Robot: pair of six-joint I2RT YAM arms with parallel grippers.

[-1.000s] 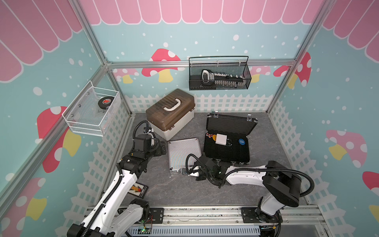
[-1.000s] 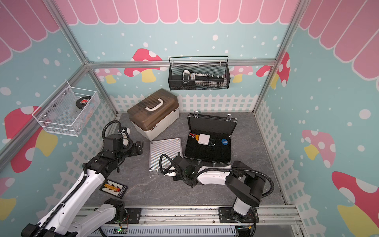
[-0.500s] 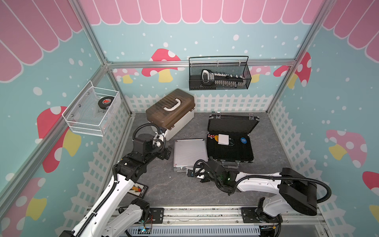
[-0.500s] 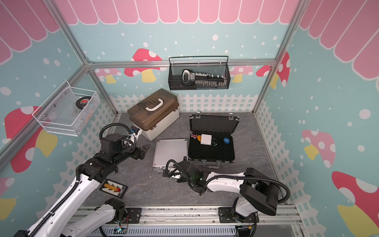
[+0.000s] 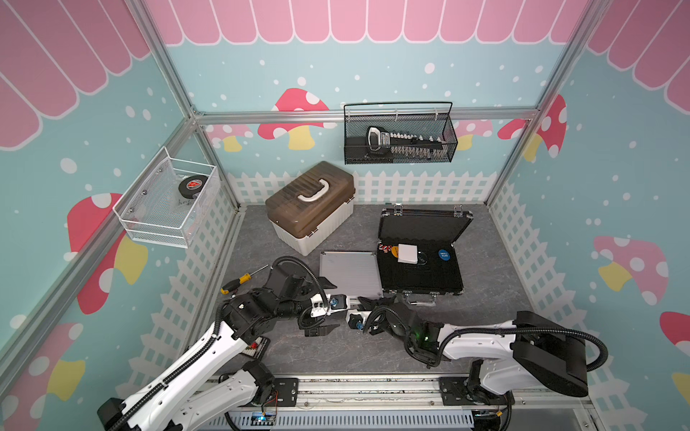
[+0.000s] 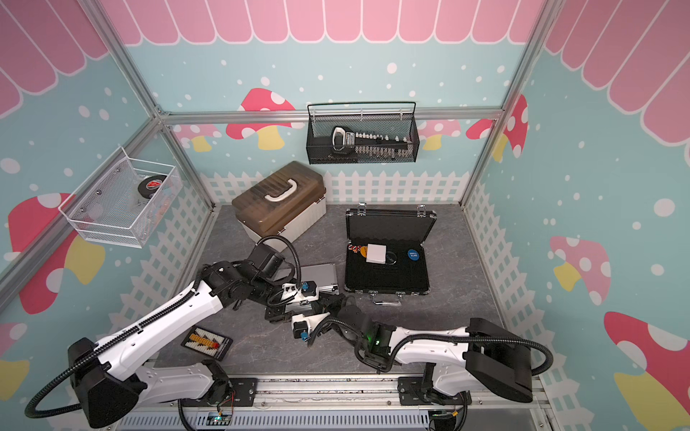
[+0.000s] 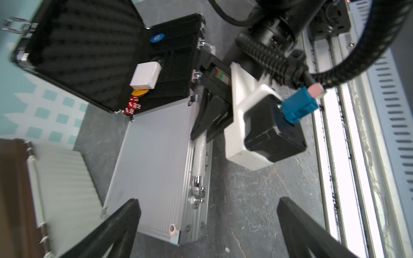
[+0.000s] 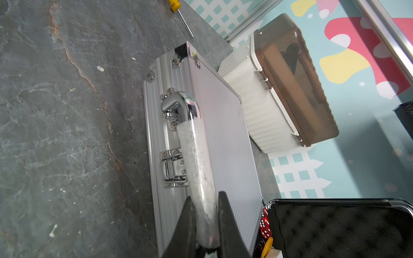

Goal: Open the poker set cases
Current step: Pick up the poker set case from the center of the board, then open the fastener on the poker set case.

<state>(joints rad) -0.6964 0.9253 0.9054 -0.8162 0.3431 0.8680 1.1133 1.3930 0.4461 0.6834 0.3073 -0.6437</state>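
Note:
The silver poker case [image 5: 349, 272] lies shut on the floor, its right side against the open black poker case [image 5: 420, 278]. The black lid [image 5: 423, 224] stands up; dice, a white box and chips lie inside. My right gripper [image 8: 205, 196] is shut on the silver case's wrapped handle [image 8: 194, 156] at the front edge, next to a latch [image 8: 173, 169] that lies flat. My left gripper [image 7: 207, 204] is open wide, just short of that case's front left corner, touching nothing. In a top view it [image 5: 336, 306] sits left of the right gripper [image 5: 367, 300].
A cream box with a brown lid [image 5: 310, 209] stands behind the silver case. A yellow-handled screwdriver [image 5: 239, 280] lies by the left fence, a small abacus [image 6: 206, 341] near the front rail. A black wire basket [image 5: 399, 138] and a white one [image 5: 168, 205] hang on the walls.
The silver case slid right until it met the black case, the right gripper staying on its handle. The left arm swung from beside the cream box forward to the case's front corner.

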